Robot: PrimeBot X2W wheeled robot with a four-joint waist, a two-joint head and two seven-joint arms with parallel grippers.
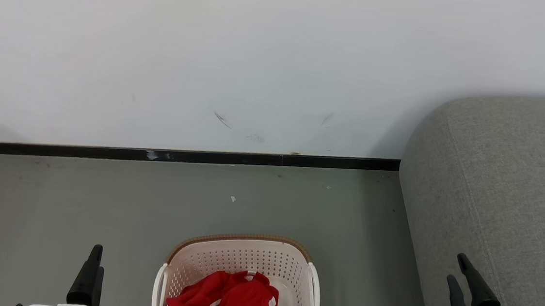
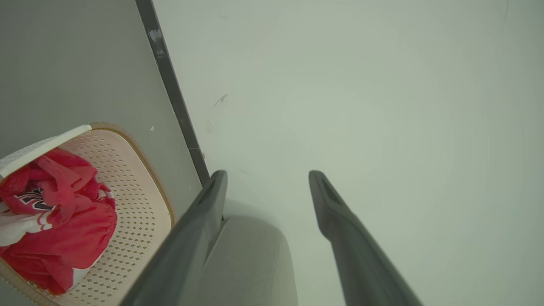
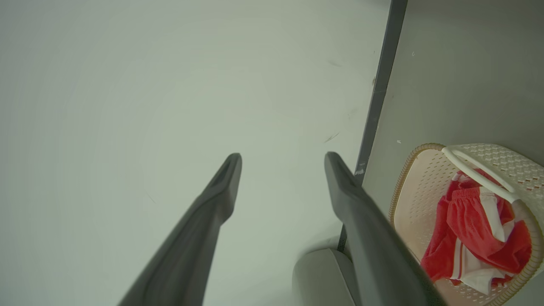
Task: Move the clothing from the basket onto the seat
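While both arms sit low, left gripper (image 1: pixel 98 259) fingers spread wide, empty. Basket (image 1: pixel 245 255) on floor (image 1: pixel 54 204), mid-frame, clothing (image 1: pixel 234 298) bunched inside. Seat (image 1: pixel 503 190) at right, bare. Right gripper (image 1: pixel 456 267) wide open, empty, in front of the seat.

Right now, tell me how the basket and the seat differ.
The laundry basket is cream perforated plastic; the seat is grey fabric. The basket is far smaller than the seat. The basket holds the red clothing; the seat's visible part has none. Both stand on the floor.
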